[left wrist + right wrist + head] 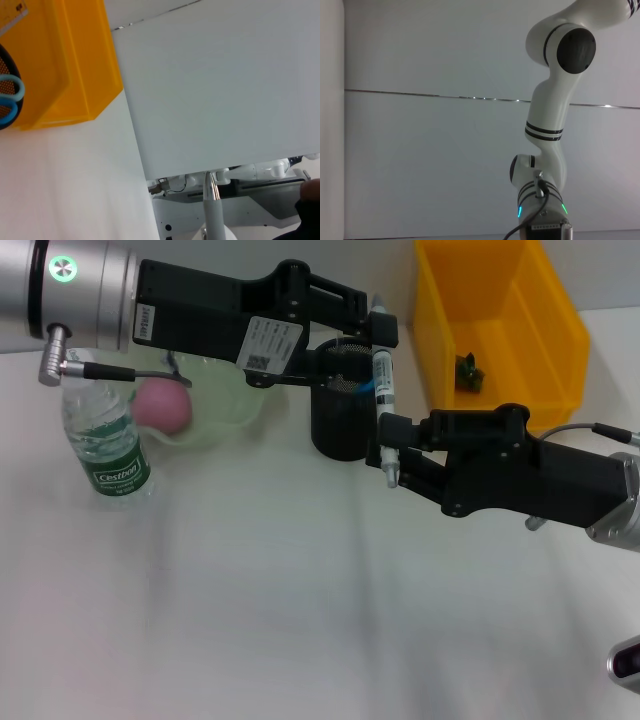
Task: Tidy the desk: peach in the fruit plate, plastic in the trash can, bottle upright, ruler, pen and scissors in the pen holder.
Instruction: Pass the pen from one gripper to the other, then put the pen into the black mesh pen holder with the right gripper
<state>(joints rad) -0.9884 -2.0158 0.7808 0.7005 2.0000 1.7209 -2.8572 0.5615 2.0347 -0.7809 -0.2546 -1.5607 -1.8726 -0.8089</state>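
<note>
The left gripper [378, 328] is opening to hand over the pen [383, 390], while the right gripper [398, 452] clamps its lower end, steadying it

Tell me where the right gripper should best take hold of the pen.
Take the pen by its bare lower barrel, coming sideways from the robot's right. It hangs nearly upright from the left gripper, whose fingers are just below its top, and the right gripper sits beside that lower end.

white desk surface [300, 600], pale wall [435, 50] behind with thin horizontal seam
</note>
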